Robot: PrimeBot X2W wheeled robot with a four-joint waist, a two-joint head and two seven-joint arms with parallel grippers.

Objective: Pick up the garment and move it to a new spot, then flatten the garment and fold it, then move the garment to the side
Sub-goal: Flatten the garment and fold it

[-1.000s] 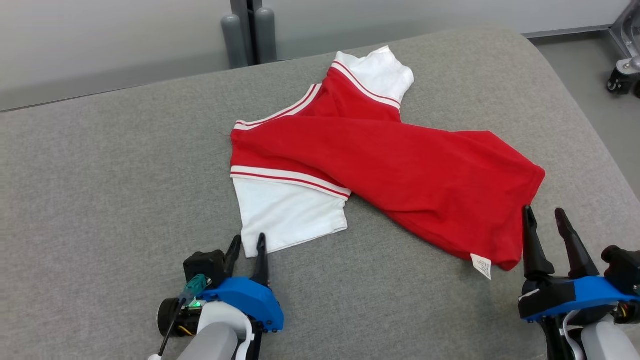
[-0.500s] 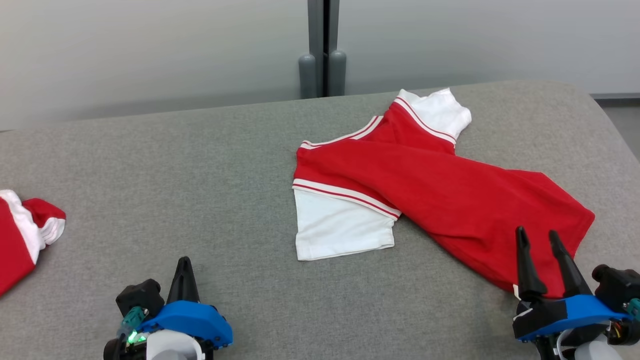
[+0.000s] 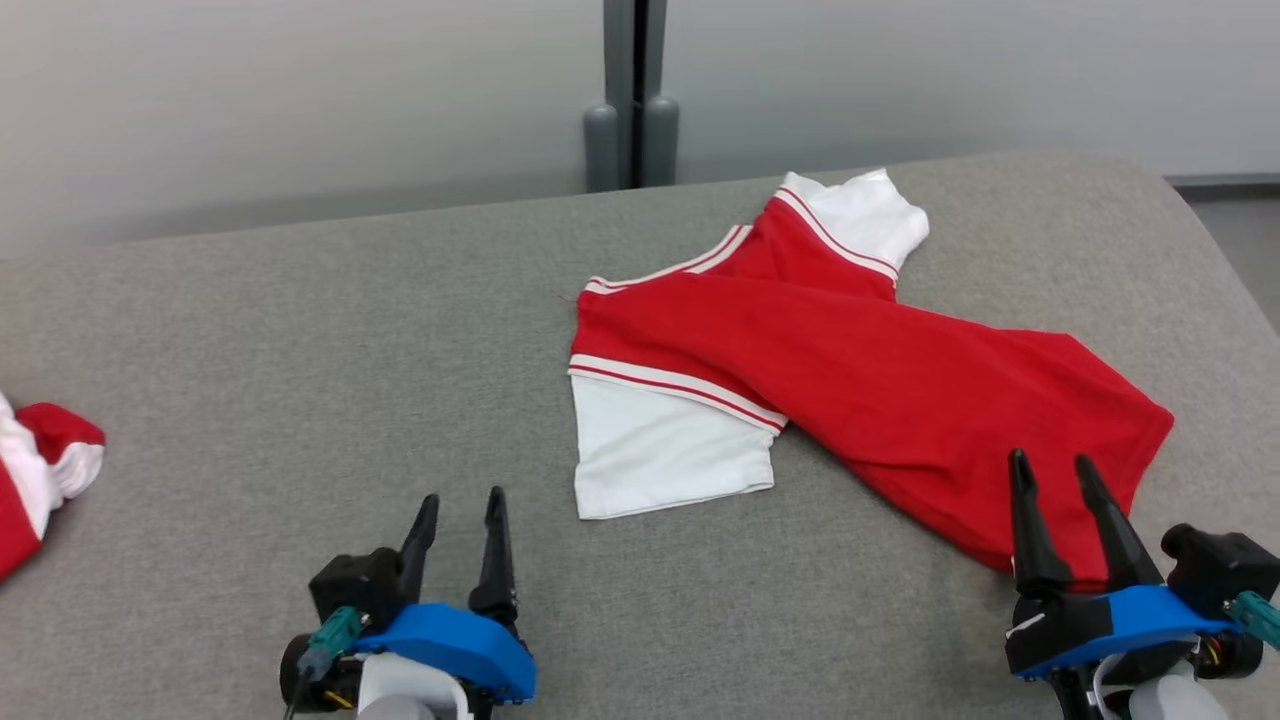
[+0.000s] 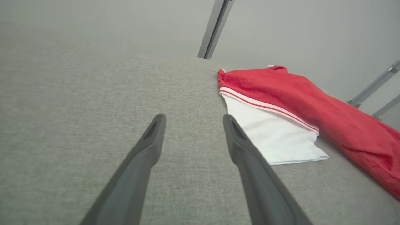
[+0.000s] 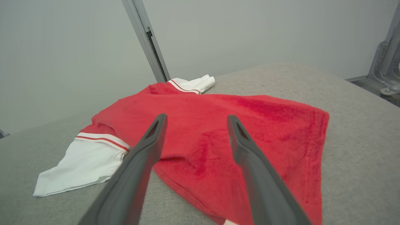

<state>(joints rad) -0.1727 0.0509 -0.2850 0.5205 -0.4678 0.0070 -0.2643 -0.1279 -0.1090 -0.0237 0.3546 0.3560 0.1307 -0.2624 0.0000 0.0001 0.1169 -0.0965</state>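
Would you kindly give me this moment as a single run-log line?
garment: lying on grey cushion, unheld | left gripper: jaws open, empty, near white sleeve | right gripper: jaws open, empty, by red hem

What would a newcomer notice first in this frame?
The red and white shirt stands out at once, lying crumpled on the right half of the grey cushion, one white sleeve toward the robot. Both grippers hover open at the near edge: the left gripper over bare fabric, the right gripper by the shirt's red edge. Another red and white cloth peeks in at far left.
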